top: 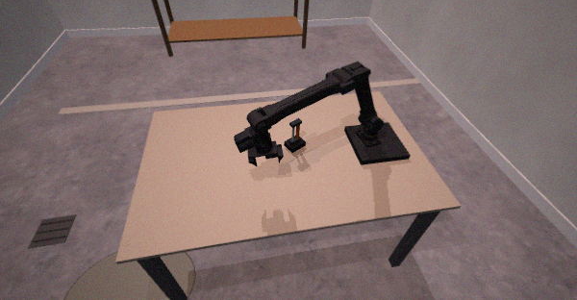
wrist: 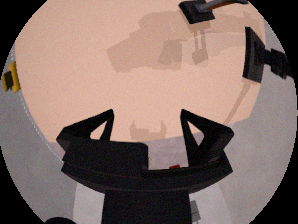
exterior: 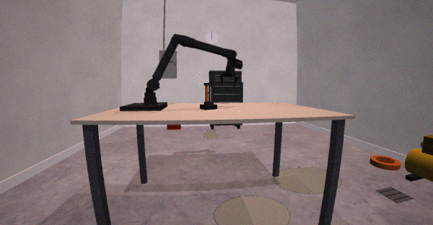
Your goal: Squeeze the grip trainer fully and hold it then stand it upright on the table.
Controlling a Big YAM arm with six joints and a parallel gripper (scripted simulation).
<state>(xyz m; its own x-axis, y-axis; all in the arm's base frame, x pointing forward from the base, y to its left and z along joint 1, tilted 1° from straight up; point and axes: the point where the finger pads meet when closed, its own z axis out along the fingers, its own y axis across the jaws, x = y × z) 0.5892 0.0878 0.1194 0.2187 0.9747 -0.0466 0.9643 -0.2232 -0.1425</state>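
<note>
Black and wide open, holding nothing, my gripper (top: pixel 265 157) hangs beside the upright trainer (top: pixel 295 136) on the table (top: pixel 192 206); I judge both bars must sit squarely between my fingers before closing.

Wrist view, round field with black surround.

Gripper (wrist: pixel 145 137): black, wide open, nothing between the two dark fingers, which point up and away over the surface.

Table (wrist: pixel 80 63): pale tan top filling most of the field, carrying a blurred grey shadow of the arm in the upper middle.

Grip trainer (wrist: pixel 202 8): upper right, well apart from the fingers; dark block with a thin bar running toward the edge of the field, showing a trace of orange.

Arm base (wrist: pixel 254 56): dark slab at the right edge.

Yellow item (wrist: pixel 9 78): far left edge, too small to identify.
</note>
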